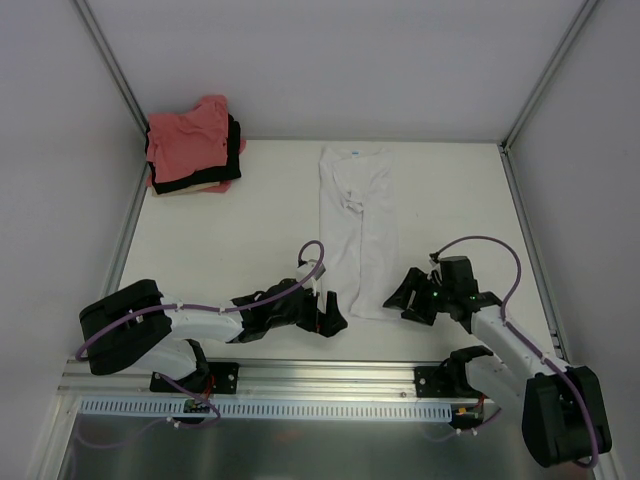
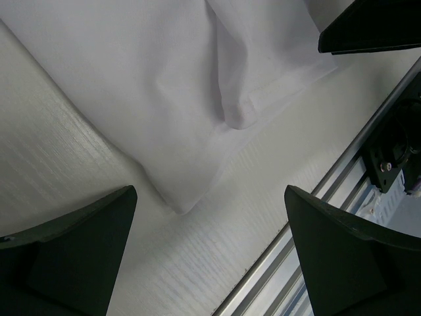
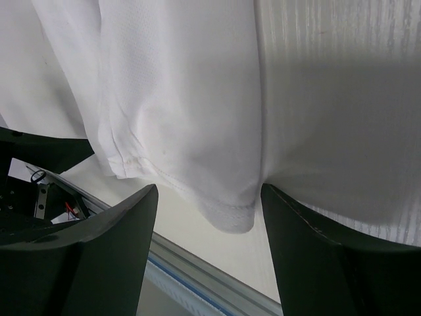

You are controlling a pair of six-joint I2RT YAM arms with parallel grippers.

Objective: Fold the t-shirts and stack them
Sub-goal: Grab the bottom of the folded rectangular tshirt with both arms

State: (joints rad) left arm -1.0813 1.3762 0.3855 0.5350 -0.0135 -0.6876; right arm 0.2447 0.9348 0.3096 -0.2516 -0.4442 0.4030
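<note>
A small pile of t-shirts (image 1: 192,155) sits at the far left corner of the table (image 1: 230,250). They are folded and stacked. The salmon-pink shirt (image 1: 188,138) is on top and the black shirt (image 1: 233,158) is under it. A bit of the pale cream shirt (image 1: 185,190) and of a red-pink one peeks out at the bottom. So at least four shirts look done.

Next comes the left gripper (image 1: 328,320). It is low over the table, at the near left corner of the white shirt (image 1: 357,230). Its two fingers (image 2: 79,253) are spread very wide. The shirt's corner lies flat on the table between them, and nothing is pinched.

The white shirt lies in the middle of the table, folded into a long thin strip. The neck label (image 1: 357,153) is at the far end. The bottom edge is at the near end, close to the metal rail (image 1: 330,378). It is not folded short yet.

On the right is the right gripper (image 1: 410,297), just beside the near right corner of the same shirt. Its jaws are partly apart, with the hem showing between them. It holds nothing that I can see.

I think the job is mostly done. What is left is to grab both near corners and fold the strip over toward the far end. Then the white shirt goes on the pile.
</note>
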